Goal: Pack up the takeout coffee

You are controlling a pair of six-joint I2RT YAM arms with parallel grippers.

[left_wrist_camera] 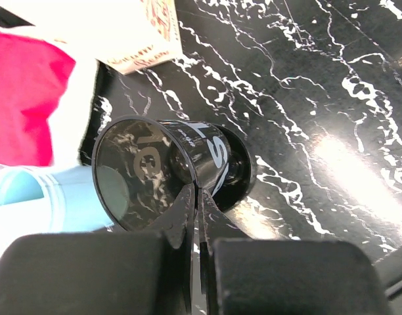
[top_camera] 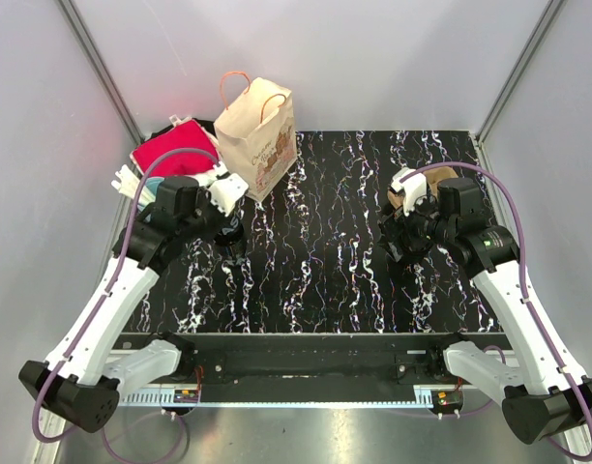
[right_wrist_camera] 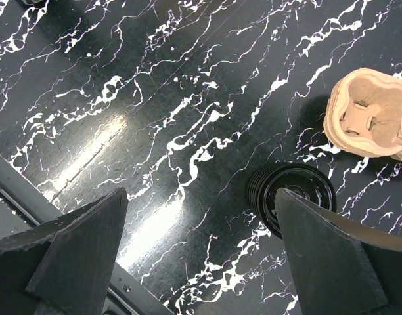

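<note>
A black takeout cup (left_wrist_camera: 148,161) hangs tilted well above the marble table, its open mouth facing the left wrist camera. My left gripper (left_wrist_camera: 198,191) is shut on the cup's wall at the rim, one finger inside and one outside. In the top view this gripper (top_camera: 228,232) sits just in front of the brown paper bag (top_camera: 259,135), which stands upright with its handles up. Over the right half of the table my right gripper (right_wrist_camera: 201,197) is open and holds nothing. A stack of black lids (right_wrist_camera: 291,197) lies beside its right finger. Just beyond is a cardboard cup carrier (right_wrist_camera: 372,118).
A pink cloth (top_camera: 170,150) lies at the back left beside the bag, and a light blue object (left_wrist_camera: 37,197) is close to the cup's left side. White walls enclose the table on three sides. The metal rail (top_camera: 306,358) with the arm bases runs along the near edge.
</note>
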